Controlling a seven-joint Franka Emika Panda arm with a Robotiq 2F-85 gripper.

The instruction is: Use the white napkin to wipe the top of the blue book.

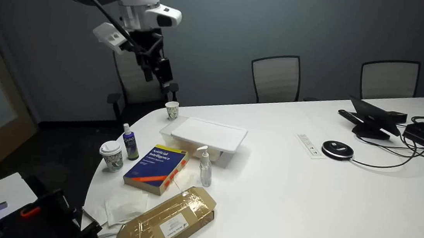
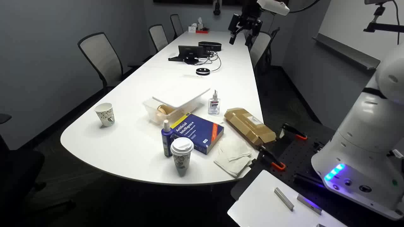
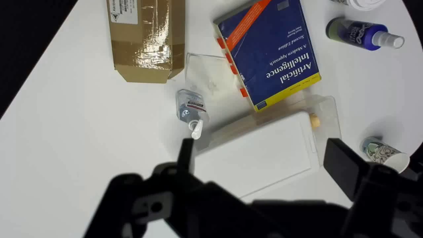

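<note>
The table (image 2: 132, 151) is bright; past its rounded edge the floor (image 2: 104, 198) lies dim. Glare streaks the carton (image 3: 142, 39) near the table's long edge. In the wrist view the end effector (image 3: 264, 157) is blurred.

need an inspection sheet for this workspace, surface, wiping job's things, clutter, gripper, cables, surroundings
Surface: white table, objects gathered at its rounded end
Blue book: lying flat, cover up
White napkin: folded, on the table beside the cardboard box, not on the book; single or stacked, cannot tell
Clutter: clear bin with white lid askew; upright pump bottle, spray bottle, lidded cup and open cup
Gripper: open, above the table, holding nothing
Cables: black, looped beside the tablet-like device, one reaching the round device
Surroundings: mesh-backed chairs, grey walls
People: nothing seen
</note>
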